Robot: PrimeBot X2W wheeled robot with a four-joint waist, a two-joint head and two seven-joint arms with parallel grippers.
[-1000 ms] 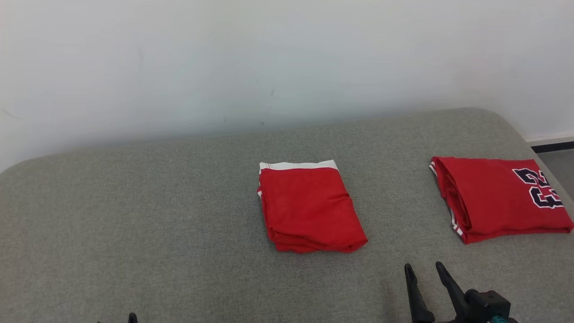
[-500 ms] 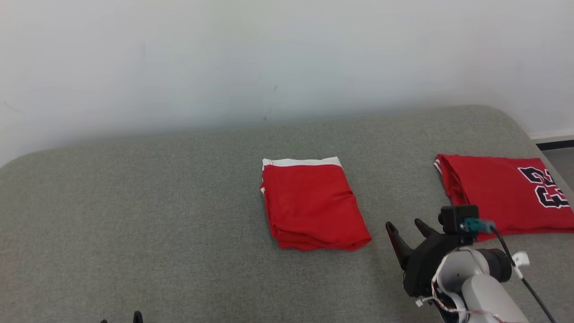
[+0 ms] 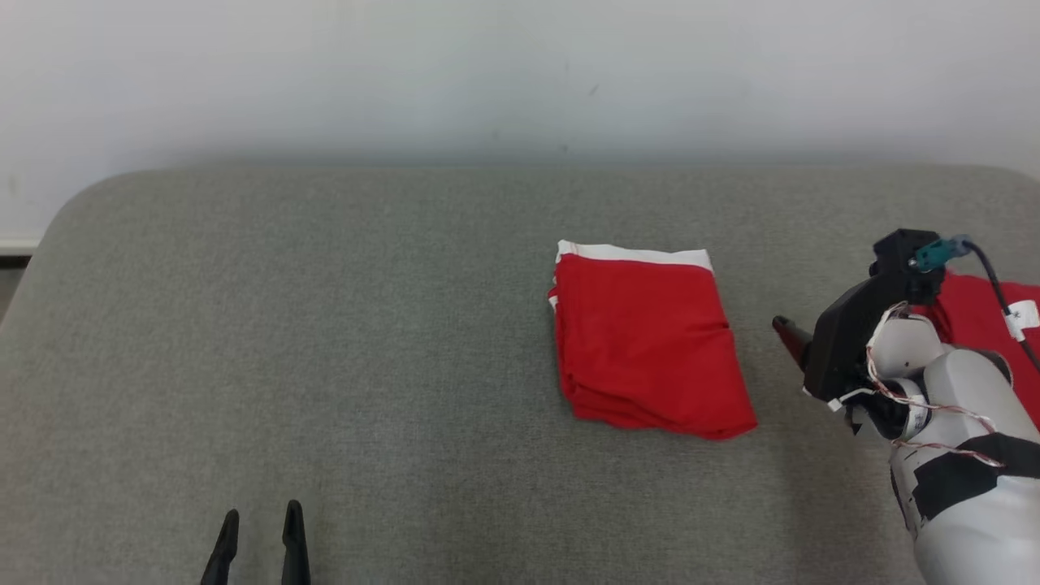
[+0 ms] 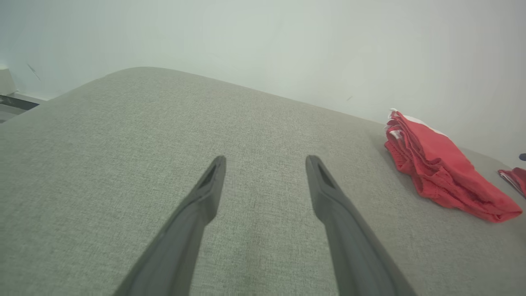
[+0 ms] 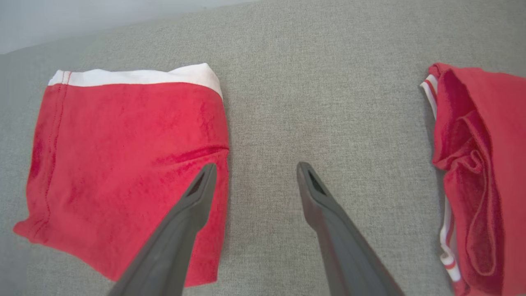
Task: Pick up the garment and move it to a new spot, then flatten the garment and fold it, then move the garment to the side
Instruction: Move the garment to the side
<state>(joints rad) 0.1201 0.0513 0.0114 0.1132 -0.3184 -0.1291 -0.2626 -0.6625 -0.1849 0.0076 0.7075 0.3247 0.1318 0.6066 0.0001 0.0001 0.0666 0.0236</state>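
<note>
Ref = grey cushion [image 3: 325, 341]. Folded red garment [image 3: 650, 341] lies flat on cushion, right of its centre, white band twd cushion's far edge. 2nd garment [image 5: 481, 164], also red, at cushion's right end, apart from the folded one. R gripper [image 5: 255, 165] over cushion btwn the two, jaws spread, nothing held; one finger overlaps red garment's edge in wrist view, contact unclear. L gripper [image 4: 266, 158] at cushion's near edge, left of centre, jaws spread, empty.
</note>
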